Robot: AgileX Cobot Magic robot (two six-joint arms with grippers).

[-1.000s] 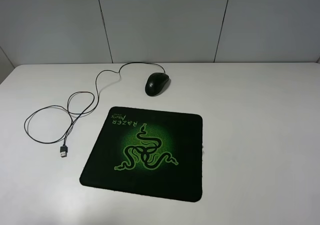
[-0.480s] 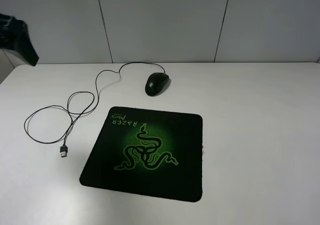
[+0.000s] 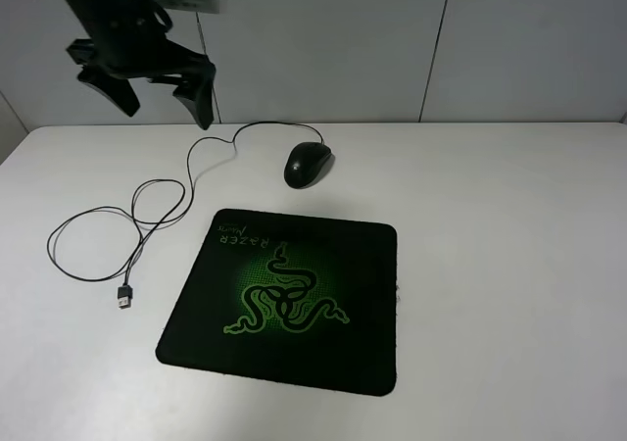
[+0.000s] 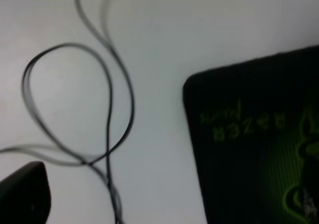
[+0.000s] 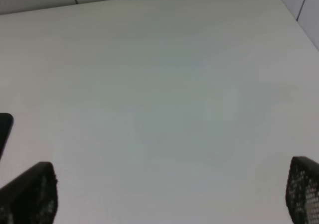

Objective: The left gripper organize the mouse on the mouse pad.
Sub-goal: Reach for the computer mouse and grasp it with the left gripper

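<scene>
Scene: a white table [image 3: 509, 265] before a grey panelled wall [image 3: 323, 39], seen from the high camera.
Left gripper: the left gripper [image 3: 168, 116] hangs in the air over the table's far left corner, its two dark fingers spread apart and holding nothing.
Left wrist view: blurred; one dark finger [image 4: 25, 194] shows at a corner of the picture, above the looped cable and a corner of the pad bearing the green lettering.
Right gripper: the right gripper [image 5: 167, 194] is out of the high view; its own camera shows the two fingers set wide apart over bare white table, gripping nothing.
Mouse: the mouse [image 3: 308, 163] lies on the table just beyond the pad's far edge, near it but not touching it, and well apart from the left gripper.
Pad: the pad [image 3: 284, 299] lies flat near the middle of the table, slightly askew, green emblem up, the lettering towards its far left corner.
Cable: the cable [image 4: 108, 124] runs from the mouse's far end towards the left, then winds in loose crossing loops on the table left of the pad.
Plug: the plug [image 3: 125, 298] rests on the table beside the pad's left edge, apart from it.
</scene>
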